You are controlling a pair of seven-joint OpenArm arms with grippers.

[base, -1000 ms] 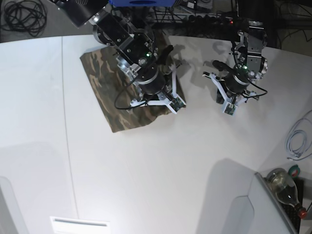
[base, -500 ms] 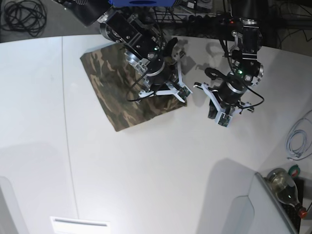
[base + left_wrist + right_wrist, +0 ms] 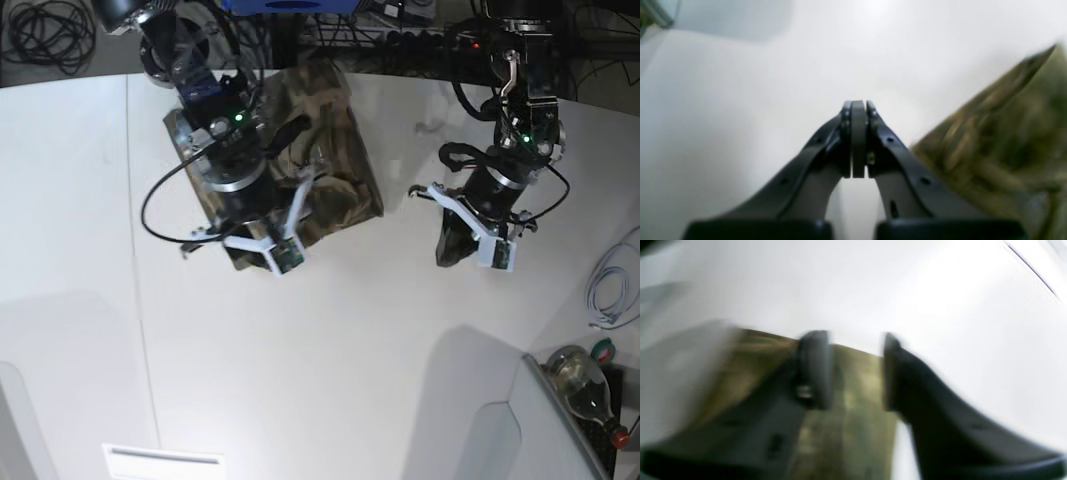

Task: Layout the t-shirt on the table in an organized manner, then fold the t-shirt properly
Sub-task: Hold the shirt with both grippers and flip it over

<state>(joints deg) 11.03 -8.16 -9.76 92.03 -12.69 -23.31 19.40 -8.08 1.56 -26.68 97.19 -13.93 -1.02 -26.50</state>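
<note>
I work over the table (image 3: 330, 340), a wide white top with a thin dark seam running front to back on the base view's left side. I take the t-shirt (image 3: 335, 165) as my landmark: a folded camouflage slab lying flat at the far-left part of the tabletop.

Nearest to the base camera, on the corner of the table diagonally opposite the t-shirt, stands a glass bottle (image 3: 582, 385); a coil of pale cable (image 3: 612, 285) lies on the table just beyond it.

Further in, the left gripper (image 3: 478, 247) hangs over bare white table beside the t-shirt, clear of its edge. In the left wrist view the left gripper's fingers (image 3: 858, 140) are pressed flat together with nothing between them, and the cloth appears only as a blurred patch off to the side.

The right gripper (image 3: 262, 243) sits over the near edge of the t-shirt. In the right wrist view its fingertips (image 3: 815, 368) stand apart with camouflage cloth visible in the gap beneath them; the picture is smeared, so I cannot tell whether either fingertip touches the fabric.

Beyond the t-shirt, past the table's far edge, black cables (image 3: 50, 35) lie coiled on the floor.
</note>
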